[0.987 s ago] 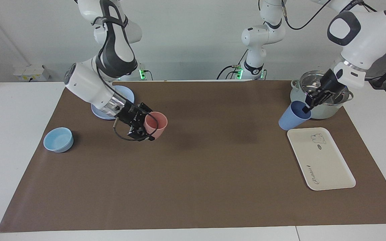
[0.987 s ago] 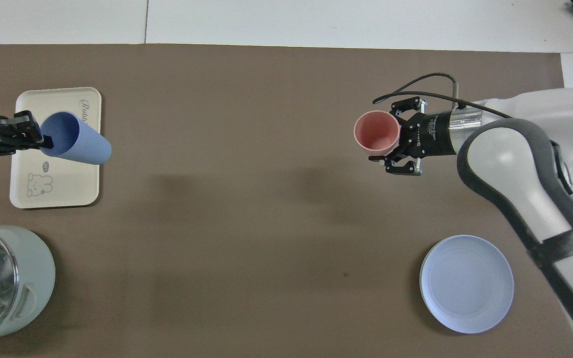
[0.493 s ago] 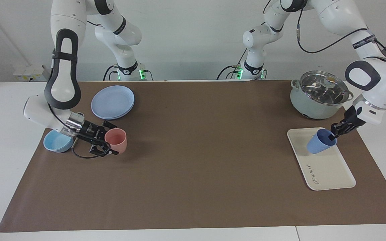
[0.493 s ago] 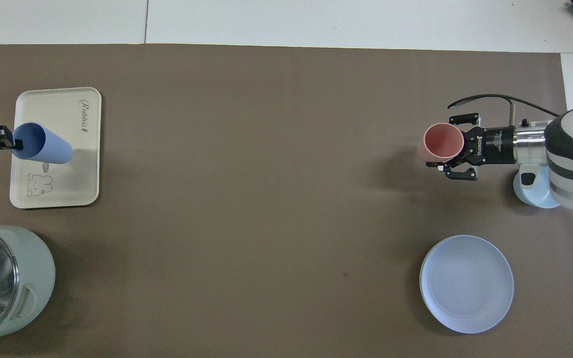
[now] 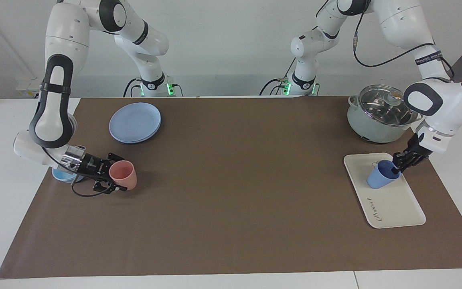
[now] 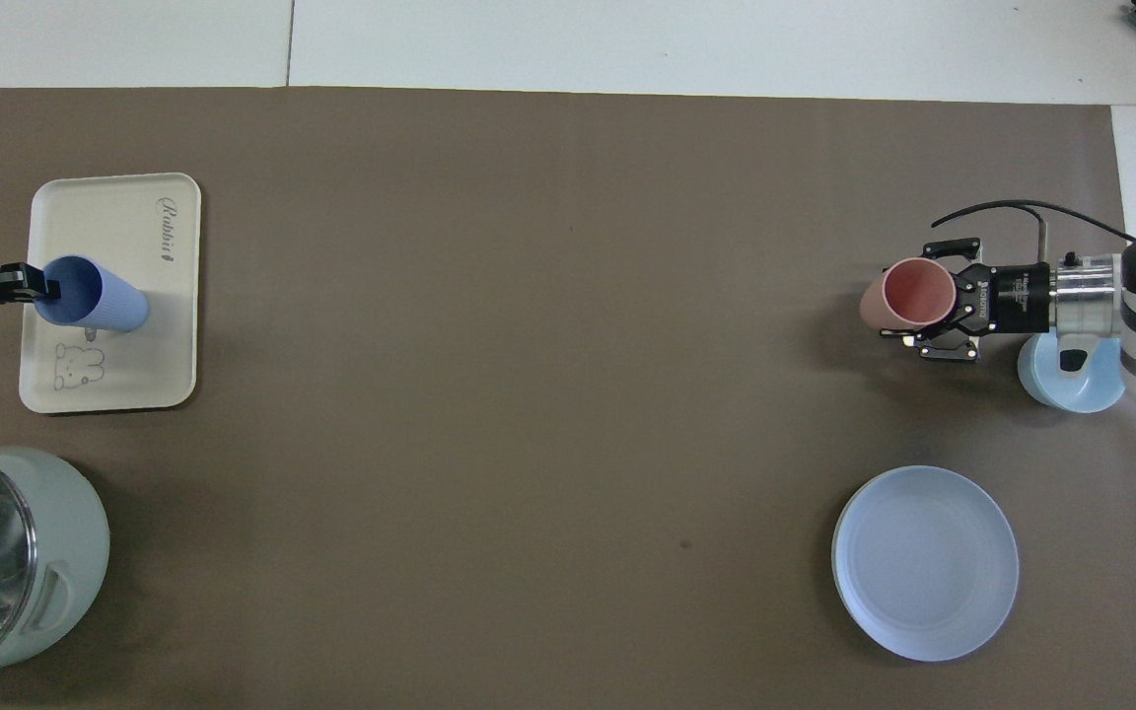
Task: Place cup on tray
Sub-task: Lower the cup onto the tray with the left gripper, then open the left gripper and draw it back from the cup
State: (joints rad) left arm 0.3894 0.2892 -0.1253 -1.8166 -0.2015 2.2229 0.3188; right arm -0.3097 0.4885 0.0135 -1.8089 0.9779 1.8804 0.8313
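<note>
The periwinkle-blue cup (image 5: 380,177) is tilted over the middle of the cream-white tray (image 5: 395,204), with its base at the tray's surface. I cannot tell if it touches. My left gripper (image 5: 396,164) is opening at the cup's rim. In the overhead view the cup (image 6: 100,306) lies over the tray (image 6: 149,370), with the left gripper (image 6: 47,288) at its rim. My right gripper (image 5: 111,176) is closed around the body of a pink cup (image 5: 125,180), low over the mat at the right arm's end; it also shows in the overhead view (image 6: 945,299).
A light-blue bowl (image 5: 59,176) sits under the right wrist, beside the pink cup (image 6: 908,296). A round blue plate (image 5: 134,121) lies nearer to the robots than the bowl. A lidded pot (image 5: 379,114) stands nearer to the robots than the tray.
The left gripper has carried the blue cup from beside the pot down onto the tray. The right gripper has moved the pink cup from mid-table down toward the bowl.
</note>
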